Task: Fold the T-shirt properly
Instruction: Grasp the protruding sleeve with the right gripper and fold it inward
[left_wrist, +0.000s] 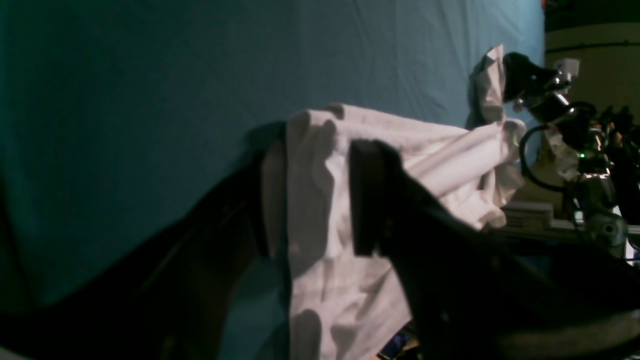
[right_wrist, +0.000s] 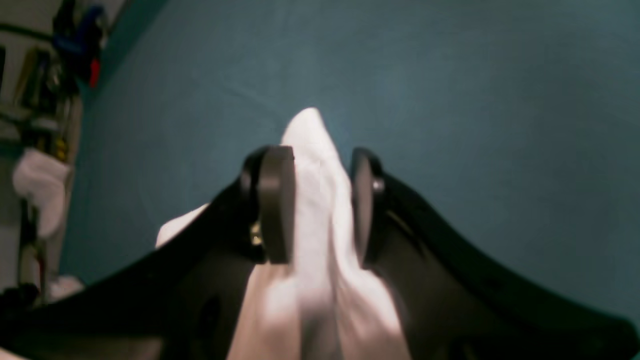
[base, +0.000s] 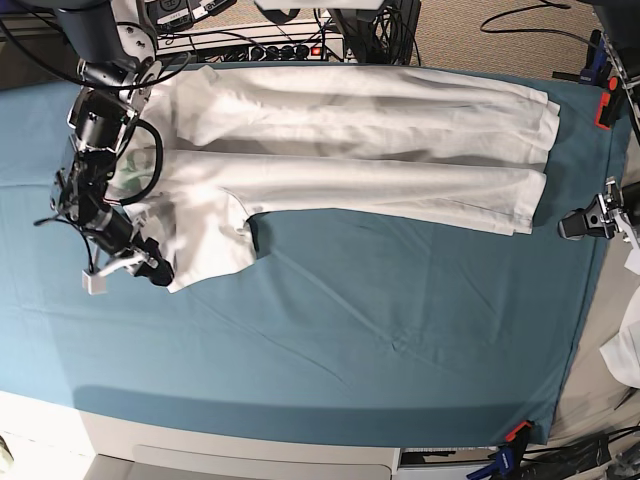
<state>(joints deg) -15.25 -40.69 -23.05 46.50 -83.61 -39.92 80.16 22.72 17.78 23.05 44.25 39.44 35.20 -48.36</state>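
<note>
White cloth of the T-shirt (left_wrist: 320, 210) sits clear of your left gripper (left_wrist: 317, 200), which hovers empty and part open above the teal cloth (left_wrist: 150, 100). Your right gripper (right_wrist: 320, 205) is likewise part open, its fingers around the shirt's edge. From the base, you see the shirt stretched across the far side, its length doubled over; crosswise folds, you may judge, remain

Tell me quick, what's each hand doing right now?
Left hand: part open and still, clear of the T-shirt, holding nothing.
Right hand: part open, about to close on the edge of the T-shirt.
</note>
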